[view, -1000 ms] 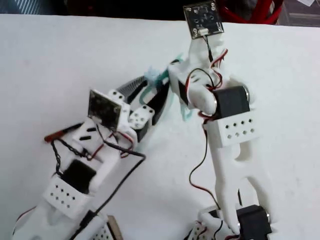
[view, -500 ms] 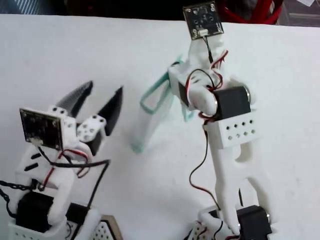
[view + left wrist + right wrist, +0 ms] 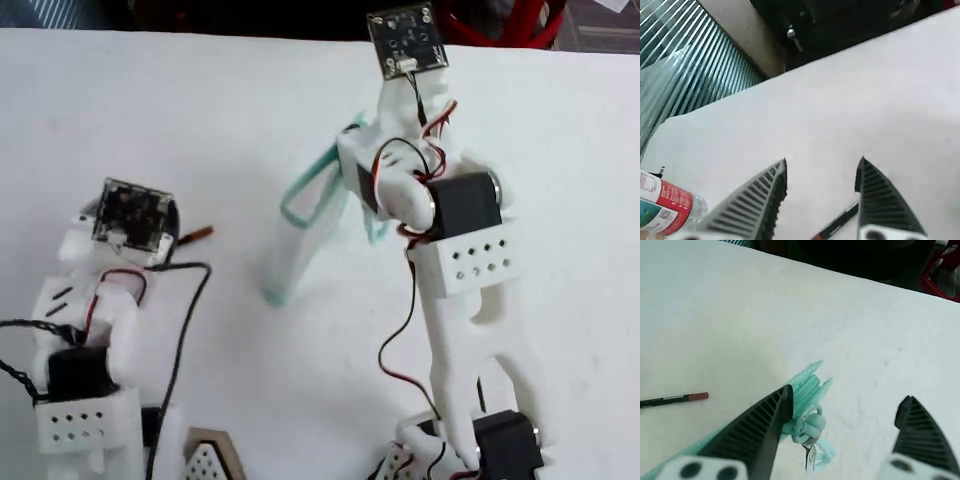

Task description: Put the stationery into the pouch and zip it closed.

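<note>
My right end effector point(image 3: 847, 394) is spread above the smooth white counter point(image 3: 740, 315), and the mint, ribbed pouch point(image 3: 807, 385) lies beside one finger. My left end effector point(image 3: 823, 161), spread too, hangs over a slim dark pencil point(image 3: 837, 225).

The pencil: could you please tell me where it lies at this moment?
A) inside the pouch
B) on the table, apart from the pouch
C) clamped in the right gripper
B: the pencil lies on the bare table, off to one side of the pouch, and the open right gripper has no pencil in it.
</note>
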Robot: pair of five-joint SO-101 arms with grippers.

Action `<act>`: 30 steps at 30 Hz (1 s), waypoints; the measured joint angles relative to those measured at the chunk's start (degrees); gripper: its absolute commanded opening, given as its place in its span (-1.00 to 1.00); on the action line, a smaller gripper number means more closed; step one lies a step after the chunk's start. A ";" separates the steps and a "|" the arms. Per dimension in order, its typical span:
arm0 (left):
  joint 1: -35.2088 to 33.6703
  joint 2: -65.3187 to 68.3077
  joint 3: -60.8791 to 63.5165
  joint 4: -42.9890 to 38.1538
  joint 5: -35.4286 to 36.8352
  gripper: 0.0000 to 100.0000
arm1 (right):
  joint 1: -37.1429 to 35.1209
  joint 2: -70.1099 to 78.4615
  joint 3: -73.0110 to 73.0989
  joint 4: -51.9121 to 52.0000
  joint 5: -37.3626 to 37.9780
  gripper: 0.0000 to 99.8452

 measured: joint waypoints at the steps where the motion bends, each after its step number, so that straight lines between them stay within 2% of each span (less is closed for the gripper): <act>1: -0.70 2.99 -0.62 0.00 -2.73 -0.60 | 0.00 0.00 0.00 0.00 0.00 -0.34; 4: -1.49 13.10 -4.92 0.79 -9.93 -0.68 | 0.09 0.00 0.00 0.00 0.00 -0.34; 9: -1.67 35.96 -19.96 10.81 -23.91 -0.51 | 0.18 0.00 0.00 0.00 0.00 -0.34; 11: -1.67 45.98 -26.46 15.12 -29.54 -0.51 | 0.18 0.00 0.00 0.00 0.00 -0.34; 14: -2.02 60.48 -35.69 17.41 -34.90 -0.51 | 0.18 0.00 0.00 0.00 0.00 -0.34; 21: -2.81 82.81 -51.16 22.68 -40.00 -0.51 | 0.18 0.00 0.00 0.00 0.00 -0.34; 24: -2.99 87.21 -54.42 25.32 -41.93 -0.51 | 0.18 0.00 0.00 0.00 0.00 -0.34; 30: -3.69 91.43 -55.65 25.05 -42.46 -0.51 | 0.18 0.00 0.00 0.00 0.00 -0.34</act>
